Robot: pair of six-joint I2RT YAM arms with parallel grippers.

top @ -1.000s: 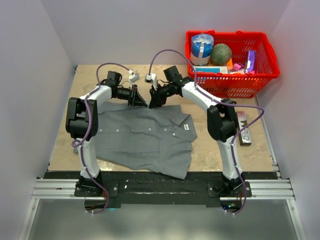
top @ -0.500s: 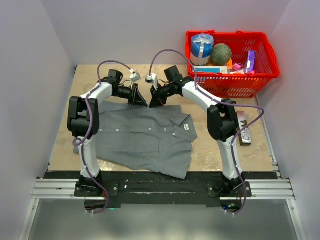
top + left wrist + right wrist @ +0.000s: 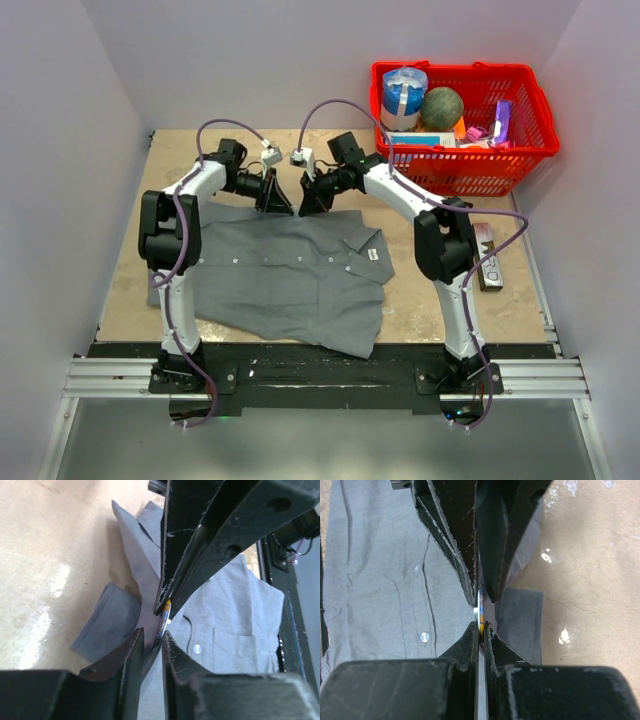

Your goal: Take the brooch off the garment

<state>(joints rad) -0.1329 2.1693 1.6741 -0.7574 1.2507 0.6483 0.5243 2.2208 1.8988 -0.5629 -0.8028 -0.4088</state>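
Brooch (image 3: pixel 480 611) edge-on, face hidden

**Only One Marking Came Close to Legible**

The one piece of lettering that could be made out stood on the dark oblong box (image 3: pixel 488 266) lying at the right edge of the counter (image 3: pixel 420 300). Large pale capitals ran along its length and seemed to read "MRO", though the first letter was uncertain. The white label (image 3: pixel 371 254) at the collar of the grey shirt (image 3: pixel 280 285) was too small to read. Packages in the red basket (image 3: pixel 465 168) bore print, none of it legible.
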